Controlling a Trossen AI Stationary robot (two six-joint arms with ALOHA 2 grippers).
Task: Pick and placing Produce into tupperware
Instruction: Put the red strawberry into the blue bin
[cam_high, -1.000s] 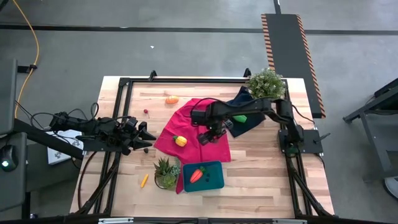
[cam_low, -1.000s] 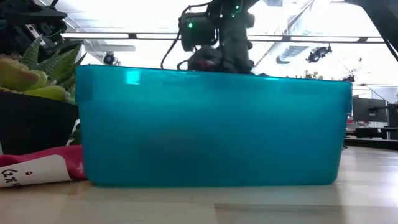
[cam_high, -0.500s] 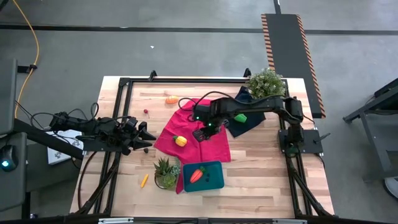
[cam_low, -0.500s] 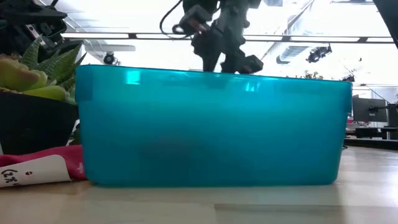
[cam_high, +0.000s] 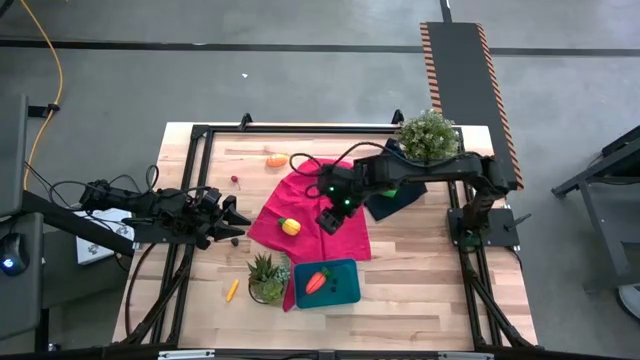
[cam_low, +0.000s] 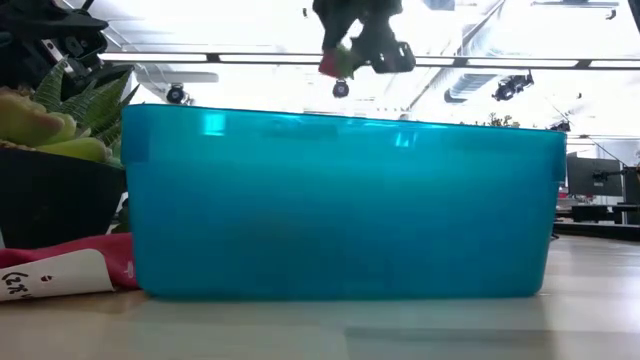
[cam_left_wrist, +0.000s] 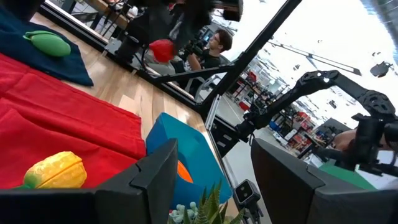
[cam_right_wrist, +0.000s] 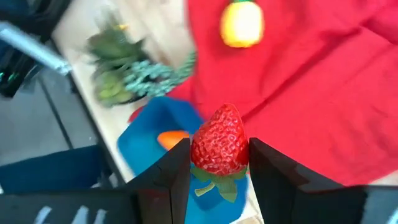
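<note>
A strawberry (cam_right_wrist: 219, 147) is clamped between the fingers (cam_right_wrist: 166, 174) of the right gripper (cam_high: 328, 216); this is seen plainly only in the right wrist view. In the high view the berry is hidden under the gripper, and in the low view only a red-green bit shows at the raised gripper (cam_low: 360, 55), above the tupperware's rim. The tupperware (cam_high: 328, 283) is seen near the gripper, toward the front table edge, on bare wood with part of the red cloth (cam_high: 312, 212) under its left side. A carrot (cam_high: 317, 281) lies inside it; from the low view the teal wall (cam_low: 340, 205) blocks the contents entirely. The gripper hangs over the red cloth, with a yellow piece (cam_high: 290, 226) just beside it on the cloth and a green oval (cam_high: 387, 190) on the navy cloth (cam_high: 400, 190) behind it. An orange piece (cam_high: 277, 160) lies well apart near the back edge, and a thin yellow stick (cam_high: 232, 290) well apart near the front left corner. A succulent pot (cam_high: 265, 277) stands just left of the tupperware; open wood lies to its right. The left gripper (cam_high: 236, 224) waits at the table's left edge, fingers (cam_left_wrist: 155, 174) spread, nothing between them. White label on the red cloth in the low view carries handwriting (cam_low: 22, 281), not fully readable. A seated person (cam_left_wrist: 214, 50) shows only in the left wrist view.
</note>
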